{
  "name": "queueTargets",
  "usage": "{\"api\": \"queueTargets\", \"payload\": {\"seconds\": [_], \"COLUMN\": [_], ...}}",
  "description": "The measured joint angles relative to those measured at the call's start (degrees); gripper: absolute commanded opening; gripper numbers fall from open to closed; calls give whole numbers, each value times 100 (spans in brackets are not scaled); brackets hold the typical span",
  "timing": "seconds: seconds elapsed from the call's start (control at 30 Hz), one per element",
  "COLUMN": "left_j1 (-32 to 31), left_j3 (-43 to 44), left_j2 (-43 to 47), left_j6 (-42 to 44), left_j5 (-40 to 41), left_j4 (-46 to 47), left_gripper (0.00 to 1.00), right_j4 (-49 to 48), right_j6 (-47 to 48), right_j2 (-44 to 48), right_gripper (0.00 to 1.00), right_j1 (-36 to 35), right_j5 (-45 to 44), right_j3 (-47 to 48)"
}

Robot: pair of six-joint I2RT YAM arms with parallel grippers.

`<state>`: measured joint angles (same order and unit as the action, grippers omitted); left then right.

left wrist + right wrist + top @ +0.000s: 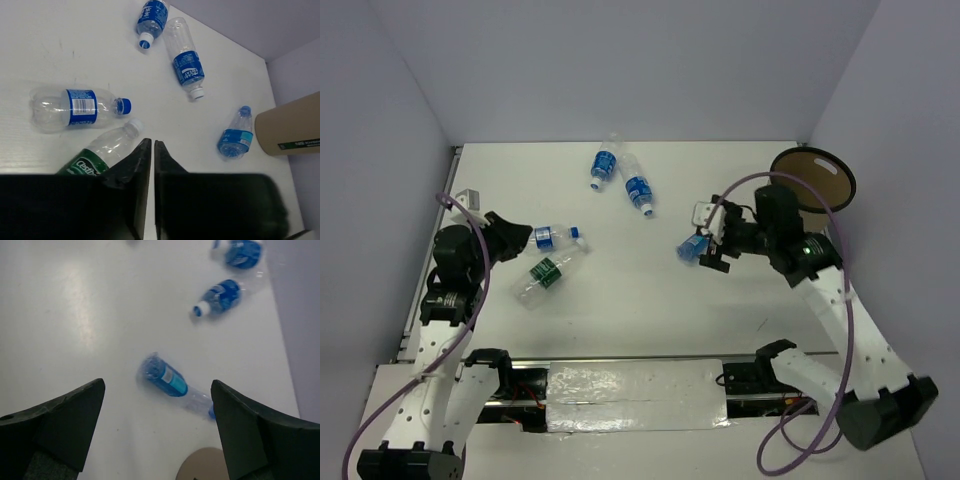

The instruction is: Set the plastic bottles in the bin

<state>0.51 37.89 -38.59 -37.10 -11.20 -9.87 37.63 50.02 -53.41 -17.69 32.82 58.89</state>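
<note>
Five plastic bottles lie on the white table. Two blue-labelled ones [603, 165] [638, 190] rest side by side at the back. A third blue-labelled bottle [555, 237] and a green-labelled bottle [545, 273] lie just right of my left gripper [527, 238], which is shut and empty; in its wrist view the tips [152, 142] hover beside the green bottle [102, 152]. My right gripper [712, 240] is wide open with nothing held. A blue-labelled bottle [167, 380], blurred, sits below and between its fingers. The tan bin [812, 178] stands at the back right, behind the right gripper.
Purple walls enclose the table at the back and on both sides. A small white camera [470, 197] sits on the wrist of the left arm. The bin's side [287, 130] shows close to the right-hand bottle [235, 137] in the left wrist view.
</note>
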Motion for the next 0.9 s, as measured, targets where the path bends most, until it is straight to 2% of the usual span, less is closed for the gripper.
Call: {"api": "queueTargets", "payload": {"seconds": [0.03, 0.07, 0.1, 0.13, 0.17, 0.2, 0.27, 0.33, 0.63, 0.9], "left_j1": [0, 0, 0, 0, 0, 0, 0, 2, 4, 4], "left_j3": [-20, -28, -28, -28, -28, -28, -28, -31, -197, -247], "left_j2": [-37, -68, -118, -168, -221, -271, -341, -352, 188, 247], "left_j6": [-28, -94, -109, -111, -136, -179, -315, -411, -651, -702], "left_j5": [-39, -68, -94, -122, -146, -170, -201, -221, -166, -151], "left_j4": [-2, 2, -7, -15, -33, -72, -188, -345, -820, -999], "left_gripper": [2, 2, 7, 17, 46, 61, 81, 88, 91, 91], "right_j4": [339, 590, 872, 1071, 1198, 1274, 1349, 1460, 1486, 1390], "right_j6": [376, 660, 903, 1137, 1318, 1467, 1766, 2118, 3836, 4271], "right_j2": [-308, -605, -994, -1412, -1836, -2192, -2747, -3069, -3762, -4730], "right_gripper": [83, 81, 81, 85, 91, 99, 100, 100, 100, 97], "right_j1": [-186, -289, -391, -479, -525, -562, -616, -684, -765, -763], "right_j5": [26, 37, 44, 37, -4, -74, -273, -595, -1766, -1958], "right_j3": [197, 387, 636, 892, 1113, 1261, 1375, 1373, 1373, 1397]}}
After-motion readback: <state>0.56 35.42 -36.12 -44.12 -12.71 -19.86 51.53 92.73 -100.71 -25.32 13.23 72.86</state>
